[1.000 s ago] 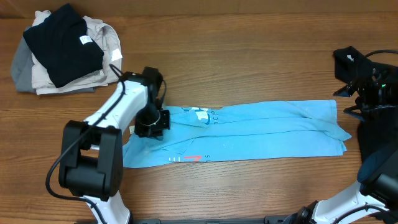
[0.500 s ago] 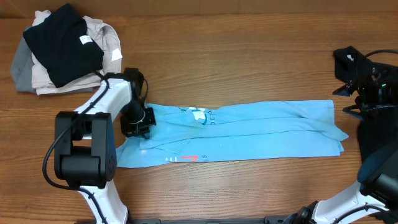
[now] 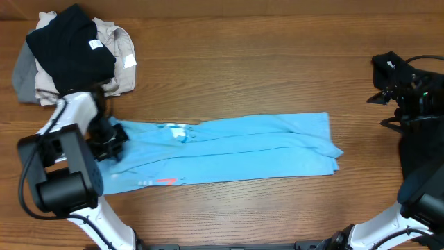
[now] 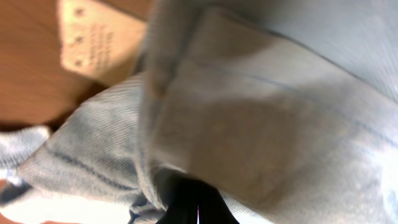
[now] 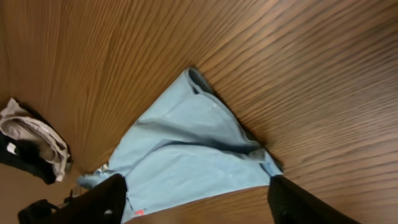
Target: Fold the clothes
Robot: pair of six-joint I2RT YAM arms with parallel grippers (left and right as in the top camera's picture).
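Now the blue T-shirt, folded into a long narrow strip, lies across the middle of the table, and you can see it has slid well toward your left side over the last second. The left gripper has dragged it there, pinched tight on the strip's left end; its wrist view is filled with bunched cloth. That end now sits just below the pile of other clothes, topped by a black shirt. The right gripper stands wide and empty, well apart from the strip's far end. You probably have the strip placed for the crosswise fold, so judge whether the right arm can still reach its end.
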